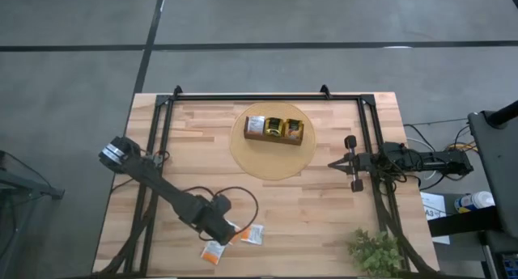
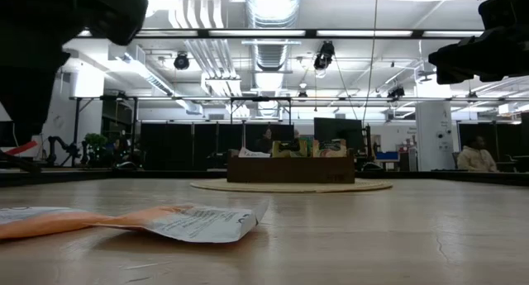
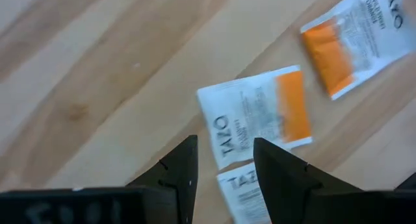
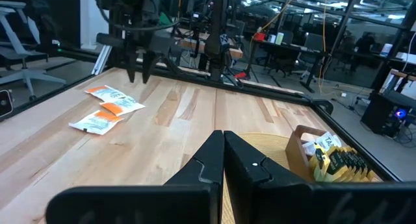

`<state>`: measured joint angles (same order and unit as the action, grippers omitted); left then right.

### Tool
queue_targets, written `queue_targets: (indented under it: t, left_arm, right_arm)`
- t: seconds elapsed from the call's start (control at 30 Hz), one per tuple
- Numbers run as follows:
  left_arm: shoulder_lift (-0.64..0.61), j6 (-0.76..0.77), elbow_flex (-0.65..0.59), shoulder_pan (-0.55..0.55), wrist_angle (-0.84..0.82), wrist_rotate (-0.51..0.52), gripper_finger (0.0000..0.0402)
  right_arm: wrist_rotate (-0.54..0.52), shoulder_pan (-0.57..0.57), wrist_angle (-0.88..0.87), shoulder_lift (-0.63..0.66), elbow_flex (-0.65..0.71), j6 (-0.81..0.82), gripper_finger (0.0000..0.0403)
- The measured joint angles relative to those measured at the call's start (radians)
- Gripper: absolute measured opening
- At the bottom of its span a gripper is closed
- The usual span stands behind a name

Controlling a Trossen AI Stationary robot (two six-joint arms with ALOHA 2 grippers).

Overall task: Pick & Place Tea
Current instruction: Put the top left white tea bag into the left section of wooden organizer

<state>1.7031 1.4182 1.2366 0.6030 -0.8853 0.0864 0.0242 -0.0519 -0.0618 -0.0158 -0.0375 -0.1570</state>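
Nearest the camera, in the low view, a white-and-orange tea packet [image 2: 198, 223] is seen lying flat on the wooden table [image 2: 397, 235], one corner slightly lifted. Three such packets are counted at the near edge of the table in the high view: one [image 1: 252, 234] to the right, one [image 1: 213, 252] nearest the edge, and a third [image 1: 235, 230] largely covered by the left gripper [image 1: 229, 230]. In the left wrist view the middle packet [image 3: 257, 117] is seen just ahead of the fingertips [image 3: 185, 159], another [image 3: 354, 39] is set apart beyond it, and the third [image 3: 240, 191] is partly framed between the fingers. The left gripper is held partly open above them, with nothing gripped. The packets are judged to be very light, thin and limp, with smooth paper that may slide on the wood; they are probably best taken by an edge or raised corner, pinched across the thin side, since a flat press may only push them along. Crushing is of little concern, though crumpling is likely. Farther off, a wooden tray [image 1: 275, 138] already holding packets is set on a round mat [image 1: 243, 154] near the far side. The right gripper [image 1: 350, 163] is kept closed and empty, parked at the right, well apart from the tea.
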Motion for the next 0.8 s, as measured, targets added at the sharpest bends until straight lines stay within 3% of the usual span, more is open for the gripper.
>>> queue_targets:
  t: [0.37, 0.8]
  left_arm:
    - [0.118, 0.079, 0.053, -0.004, -0.009, -0.034, 0.0142]
    - [0.126, 0.077, 0.045, -0.003, -0.029, -0.048, 0.0142]
  right_arm:
    - [0.0, 0.0, 0.0, 0.0, 0.0, 0.0, 0.0009]
    - [0.0, 0.0, 0.0, 0.0, 0.0, 0.0, 0.0009]
